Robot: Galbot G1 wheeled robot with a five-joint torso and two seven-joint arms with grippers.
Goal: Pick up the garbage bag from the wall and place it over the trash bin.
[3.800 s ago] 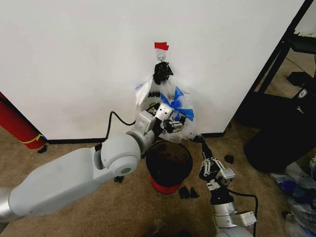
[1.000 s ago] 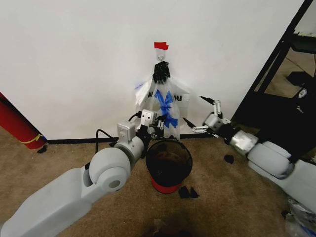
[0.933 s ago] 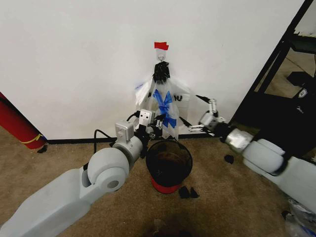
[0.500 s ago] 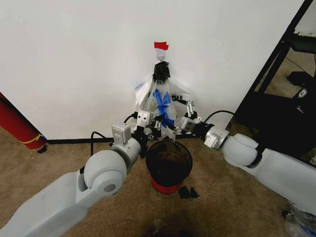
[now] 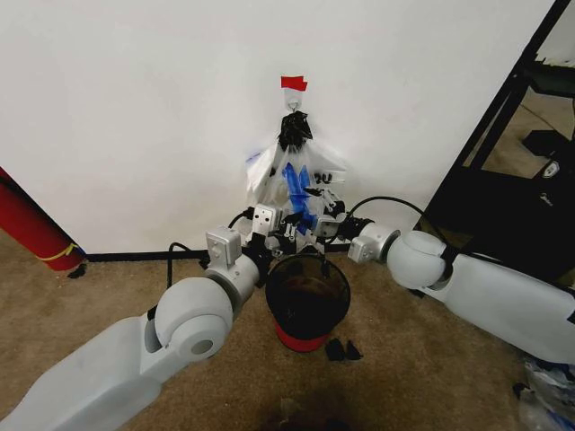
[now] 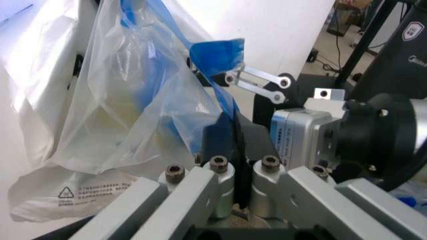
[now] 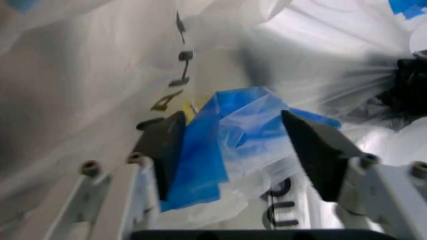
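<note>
The garbage bag [image 5: 292, 175], see-through with blue patches, hangs from a hook on the white wall [image 5: 135, 108] under a red tape piece [image 5: 293, 83]. Below it on the carpet stands the black trash bin [image 5: 278, 314] with its red base. My left gripper [image 5: 289, 232] reaches up from the lower left. In the left wrist view it [image 6: 231, 145] is shut on a blue strip of the bag [image 6: 133, 115]. My right gripper [image 5: 316, 208] comes in from the right. It [image 7: 237, 150] is open, with a blue fold of the bag [image 7: 240, 125] between its fingers [image 7: 167, 150].
A red cylinder [image 5: 36, 229] leans at the far left. A black shelf frame [image 5: 512, 99] and dark gear [image 5: 503, 251] stand to the right. Small black scraps [image 5: 341, 350] lie on the carpet by the bin. A black baseboard [image 5: 135, 256] runs along the wall.
My right arm has swung in from the right, and its open fingers now straddle the bag's blue part. The left gripper has moved slightly sideways and closed on the bag.
</note>
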